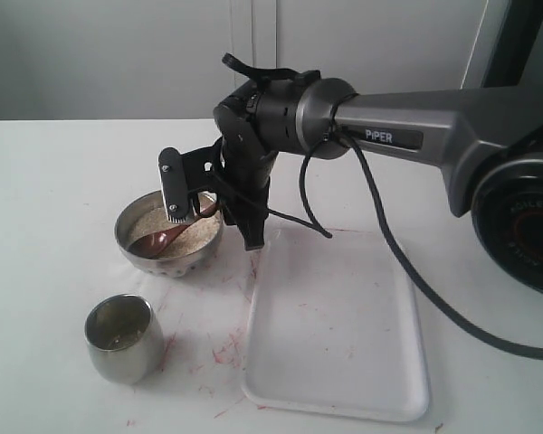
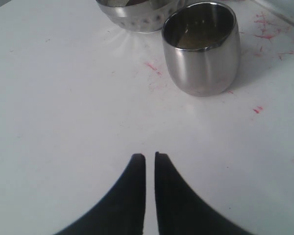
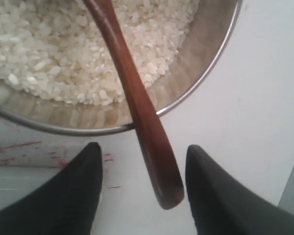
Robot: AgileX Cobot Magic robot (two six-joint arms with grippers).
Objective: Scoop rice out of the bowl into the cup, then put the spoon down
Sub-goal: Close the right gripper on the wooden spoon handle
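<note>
The left gripper point(image 2: 150, 156) hovers over bare table, its black fingers drawn together to a thin slit with nothing between them. Near it stands the cup point(image 1: 122, 336), a small rounded steel tumbler, upright, with a bare, dark inside; behind it and slightly right sits the bowl point(image 1: 169, 233), wider, shiny, dimpled around its lower band; the two stand close but apart. The rice point(image 1: 195, 233) fills the bowl in a pale off-white bed. The spoon point(image 1: 158, 240), dark reddish-brown wood, lies with its oval scoop on the grains; its slim handle crosses the rim and juts out past it. The right gripper point(image 1: 213, 212) straddles the handle's end with jaws spread wide; in the right wrist view neither finger touches the wood.

Just right of the bowl lies a white tray point(image 1: 253, 362) with a raised rim; the right arm point(image 1: 407, 117) reaches in above it, trailing a black cable point(image 1: 380, 226). Open tabletop lies left of and in front of the cup.

The table point(image 1: 45, 226) is white, smeared with faint red marks point(image 1: 222, 353) between cup and tray; a pale wall point(image 1: 118, 54) stands behind.
</note>
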